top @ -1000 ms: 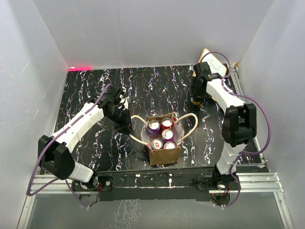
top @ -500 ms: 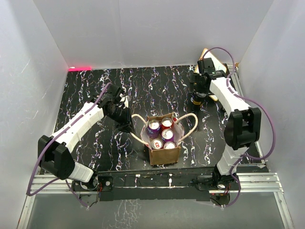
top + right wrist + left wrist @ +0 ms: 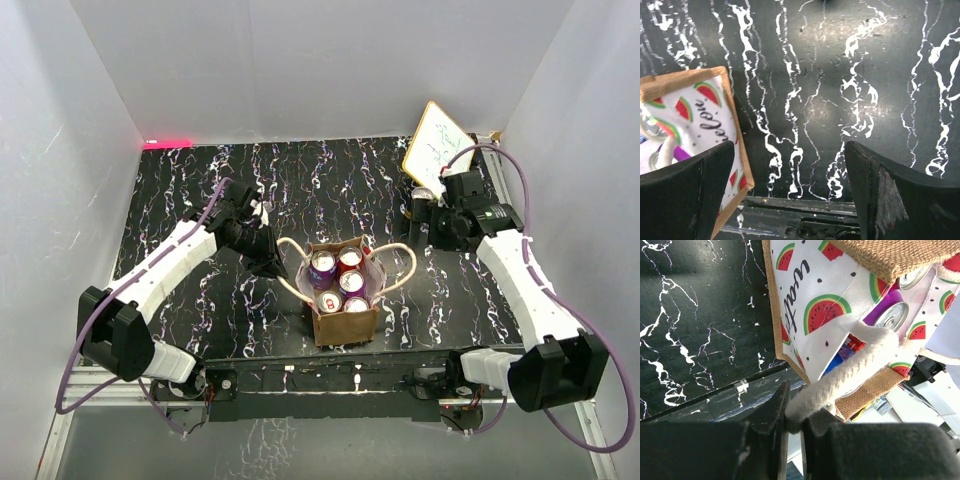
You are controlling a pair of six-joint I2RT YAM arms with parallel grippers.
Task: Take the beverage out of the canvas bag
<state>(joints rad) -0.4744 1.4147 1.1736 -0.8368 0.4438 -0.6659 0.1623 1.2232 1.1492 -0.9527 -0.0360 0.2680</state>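
Canvas bag: outer walls of coarse, open-weave tan cloth, burlap-like and matt.
Lining inside the bag: smooth pale fabric with a watermelon print and a faint sheen.
Rope handle on the bag: cream twisted cord, fuzzy.
Cans in the bag: bright metal tops.
Tabletop under the bag: black with white marble veining — smooth, dull gloss.
Left pincer and right pincer: matt black plastic; one right finger is scuffed grey.
Board behind and right of the bag: glossy white face, pale wood-coloured edge.
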